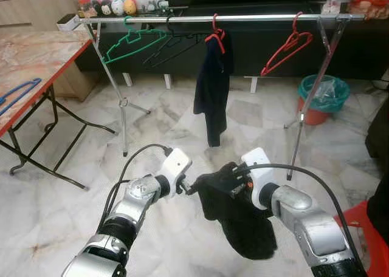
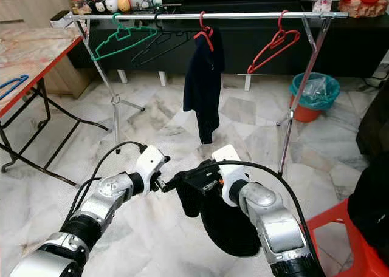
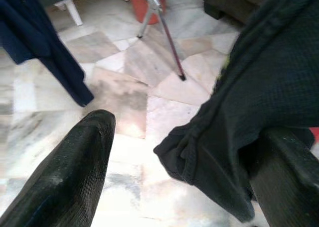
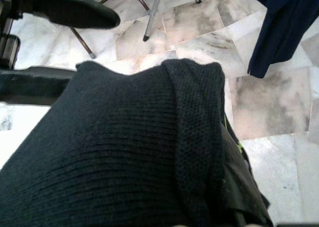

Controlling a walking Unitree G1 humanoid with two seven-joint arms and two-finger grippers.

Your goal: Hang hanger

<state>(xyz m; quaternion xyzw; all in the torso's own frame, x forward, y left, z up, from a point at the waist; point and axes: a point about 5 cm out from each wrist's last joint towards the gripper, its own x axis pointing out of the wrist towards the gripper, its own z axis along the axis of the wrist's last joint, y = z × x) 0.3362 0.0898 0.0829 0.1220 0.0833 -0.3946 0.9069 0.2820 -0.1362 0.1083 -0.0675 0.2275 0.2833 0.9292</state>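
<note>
left end effector (image 1: 189,188): fingers spread, reaching inward | right end effector (image 2: 209,175): fingers hidden, arm bent inward

Black knit garment (image 1: 237,213), green hanger (image 1: 130,43), red hanger (image 1: 287,49), veined marble floor (image 1: 164,122)

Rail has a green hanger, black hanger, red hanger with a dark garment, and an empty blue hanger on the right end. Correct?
Not quite: in the left eye view the empty hanger at the right end of the rail is red, not blue. The green hanger, black hanger and red hanger carrying the dark garment are as you say.
</note>
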